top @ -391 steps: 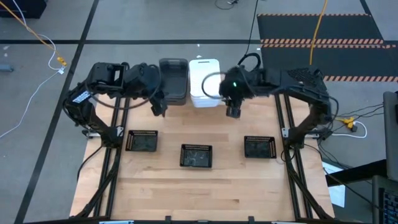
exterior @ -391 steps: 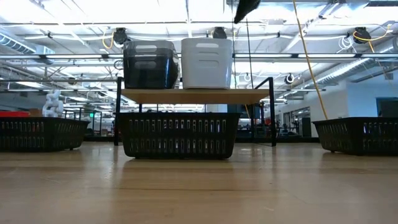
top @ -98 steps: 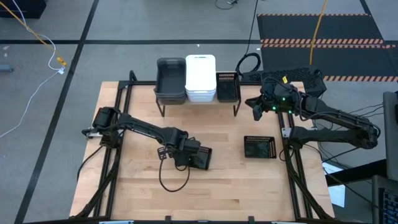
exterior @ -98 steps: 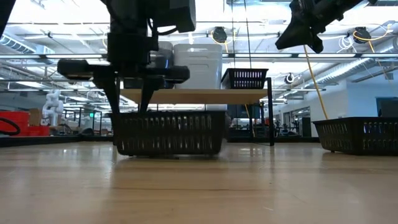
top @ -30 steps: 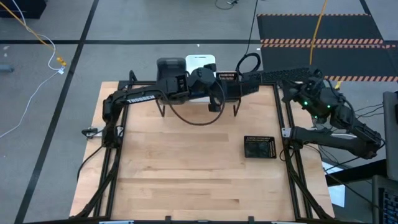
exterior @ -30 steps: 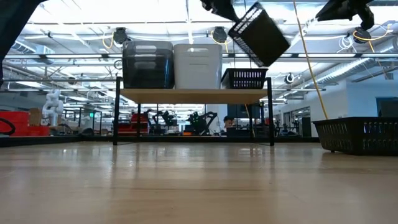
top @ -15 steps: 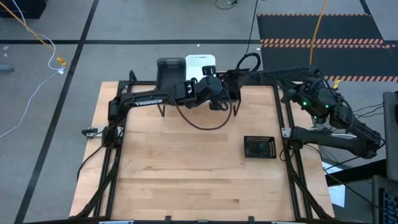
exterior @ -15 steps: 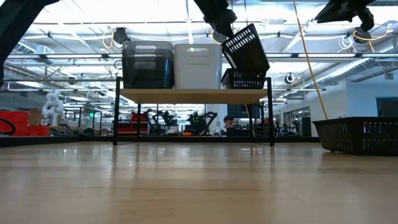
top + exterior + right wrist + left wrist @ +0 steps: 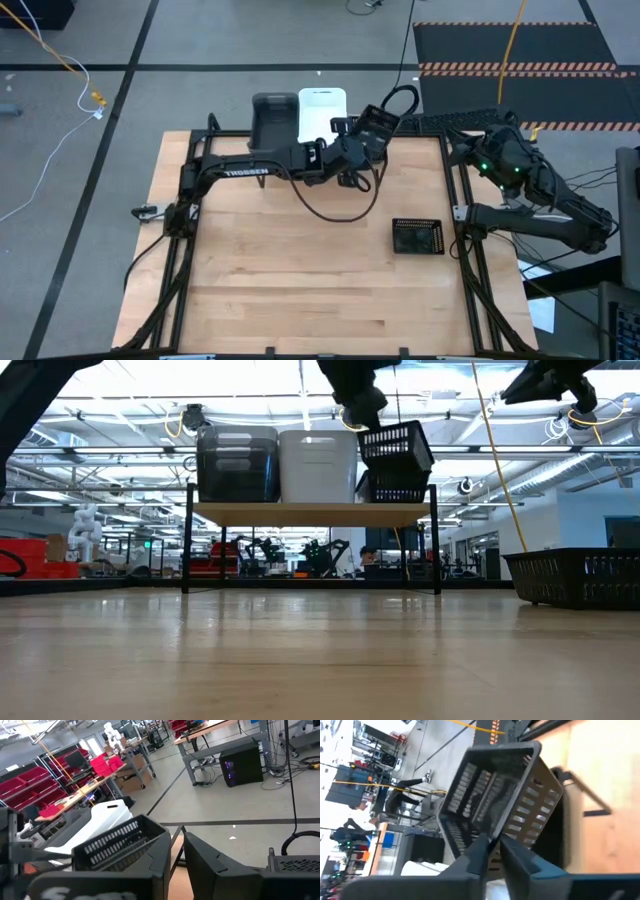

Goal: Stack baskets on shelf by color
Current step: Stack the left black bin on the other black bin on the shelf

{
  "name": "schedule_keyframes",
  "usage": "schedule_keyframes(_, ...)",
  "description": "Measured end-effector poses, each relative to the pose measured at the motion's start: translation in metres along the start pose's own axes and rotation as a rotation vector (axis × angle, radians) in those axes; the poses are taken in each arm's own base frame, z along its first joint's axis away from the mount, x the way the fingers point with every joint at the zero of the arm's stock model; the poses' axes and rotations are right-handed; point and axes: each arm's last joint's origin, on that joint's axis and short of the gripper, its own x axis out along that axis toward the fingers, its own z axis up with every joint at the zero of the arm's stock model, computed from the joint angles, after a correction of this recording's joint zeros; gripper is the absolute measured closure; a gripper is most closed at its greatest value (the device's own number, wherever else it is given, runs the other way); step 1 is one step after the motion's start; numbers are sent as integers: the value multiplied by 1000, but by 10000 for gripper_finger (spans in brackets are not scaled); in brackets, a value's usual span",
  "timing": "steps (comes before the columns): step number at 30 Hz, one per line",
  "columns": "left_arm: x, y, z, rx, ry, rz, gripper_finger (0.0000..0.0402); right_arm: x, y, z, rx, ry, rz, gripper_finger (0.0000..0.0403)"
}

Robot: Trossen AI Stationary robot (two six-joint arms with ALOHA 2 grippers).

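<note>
At the far edge of the table, on and about the shelf [image 9: 310, 513]:

- Dark grey baskets [image 9: 238, 463]: stacked at the shelf's left end.
- White baskets [image 9: 318, 465]: stacked mid-shelf, just beside the grey.
- Black mesh tray, resting [image 9: 392, 490]: at the shelf's right end.
- Black mesh tray, held [image 9: 397, 445]: slightly tilted, directly above the resting one; whether they touch is unclear.
- Left gripper [image 9: 491, 845]: fingers clamped on the held tray's rim, reaching in from the left.
- Third black mesh tray [image 9: 417, 237]: on the tabletop, right side, well apart from the shelf.
- Right gripper [image 9: 176, 851]: raised off the table at far right, fingers close together and holding nothing.
</note>
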Motion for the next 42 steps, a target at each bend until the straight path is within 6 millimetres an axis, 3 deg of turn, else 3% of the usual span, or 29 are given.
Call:
schedule_keyframes(8, -2, -5, 3, -75, -23, -22, 226, 11, 6, -5, -1, 35, -20, 355)
schedule_keyframes(14, -10, -10, 11, -29, -82, -56, 178, 55, 15, -43, -60, 119, -63, 355)
schedule_keyframes(17, -12, -12, 11, -11, -79, -62, 173, 80, 17, -60, -34, 147, -13, 355)
schedule_keyframes(21, -19, -7, 11, -6, -63, -33, 172, 106, 12, -67, 5, 122, -9, 355)
schedule_keyframes(26, -44, 19, 11, -93, -101, 10, 172, 132, 6, -58, 31, 83, 79, 355)
schedule_keyframes(30, -53, 37, 6, -185, -113, 32, 172, 150, 4, -65, 92, 190, 216, 355)
schedule_keyframes(35, -56, 48, -1, -281, -92, 33, 172, 159, 7, -70, 114, 242, 318, 355)
schedule_keyframes(42, -58, 38, -3, -285, -81, -74, 172, 146, 10, -53, 132, 153, 387, 355)
